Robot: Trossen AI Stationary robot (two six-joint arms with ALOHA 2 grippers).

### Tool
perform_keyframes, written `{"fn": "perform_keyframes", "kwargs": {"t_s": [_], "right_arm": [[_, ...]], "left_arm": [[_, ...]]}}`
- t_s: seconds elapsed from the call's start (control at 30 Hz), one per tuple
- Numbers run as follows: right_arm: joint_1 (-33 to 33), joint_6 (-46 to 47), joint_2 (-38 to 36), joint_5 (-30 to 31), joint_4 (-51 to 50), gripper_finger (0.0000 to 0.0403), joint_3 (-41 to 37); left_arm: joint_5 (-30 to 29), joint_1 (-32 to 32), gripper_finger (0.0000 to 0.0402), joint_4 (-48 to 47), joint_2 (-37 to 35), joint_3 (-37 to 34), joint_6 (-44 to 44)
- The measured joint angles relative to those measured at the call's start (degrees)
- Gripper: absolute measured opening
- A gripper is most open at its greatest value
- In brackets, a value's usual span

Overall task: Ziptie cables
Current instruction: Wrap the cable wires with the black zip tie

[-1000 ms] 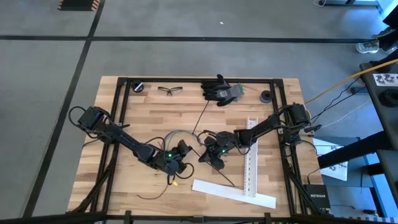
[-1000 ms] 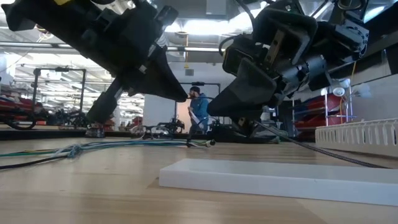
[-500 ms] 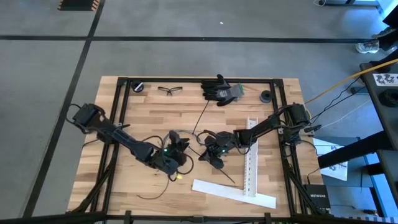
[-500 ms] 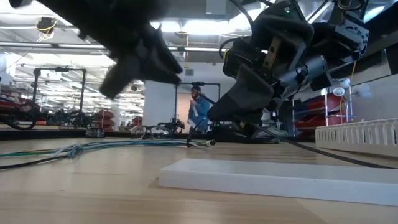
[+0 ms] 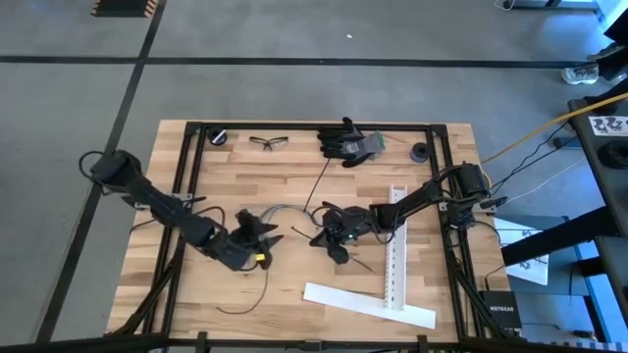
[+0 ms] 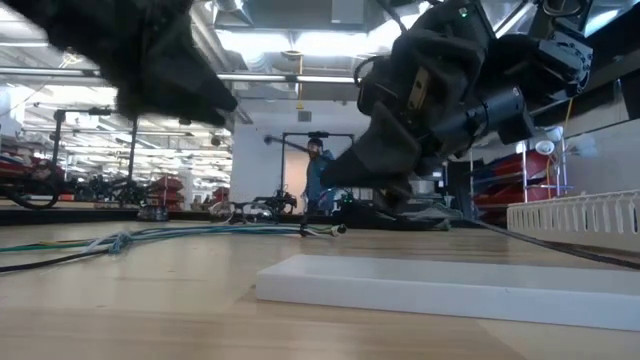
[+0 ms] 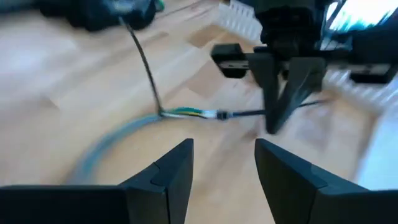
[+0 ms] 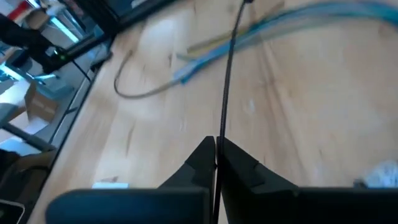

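cables [image 7: 124,134]: we see a pale blue-green limp bundle, curving mid-table
ziptie [image 8: 229,81]: thin black strip, straight
right gripper [image 8: 216,155]: fingers pinching ziptie
left gripper [image 7: 221,165]: fingers spread, above cables

Both arms are dark, chunky jointed things with loose black cables looping off them near the table [image 5: 294,162] edges. Each has a little green light glowing close to the wrist. The left gripper [image 7: 222,163] has flat, angular matte-black fingers; the right gripper [image 8: 216,157] has tapered wedge-shaped ones.
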Motion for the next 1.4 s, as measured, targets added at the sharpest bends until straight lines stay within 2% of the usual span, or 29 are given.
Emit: {"fn": "perform_keyframes", "kwargs": {"t_s": [0.1,0.17,0.3,0.5,0.73,0.9,1.13,1.3,1.4], "right_arm": [[0.0,-0.37,0.0,1.55,3.07,0.0,0.02],[0.02,-0.4,0.0,3.01,4.99,0.0,0.02],[0.0,-0.39,-0.02,6.27,7.83,0.0,0.07],[0.01,1.19,-0.02,11.35,9.97,0.0,0.07],[1.04,3.08,-0.02,16.55,9.9,0.0,0.07],[2.05,2.83,-0.02,18.42,10.5,0.0,0.07],[1.95,2.81,-0.02,18.33,10.22,0.0,0.07],[1.88,2.75,-0.02,19.22,10.22,0.0,0.07],[1.84,2.73,-0.02,19.68,10.2,0.0,0.07]], "left_arm": [[-0.03,0.3,0.015,19.0,1.83,-7.31,-3.6],[-0.02,1.45,0.015,27.84,3.58,-10.47,-5.33],[0.01,3.08,0.015,36.42,7.85,-11.66,-6.81],[-0.37,3.99,0.0143,50.83,15.54,-9.82,2.01],[-6.93,4.53,0.013,67.65,23.55,-9.72,7.13],[-6.69,6.35,0.0121,76.24,27.78,-9.74,7.75],[-1.73,9.01,0.0107,85.25,28.51,-9.78,14.43],[2.95,9.64,0.01,84.07,28.44,-9.76,16.52],[3.22,9.62,0.01,81.83,28.44,-9.78,16.32]]}}
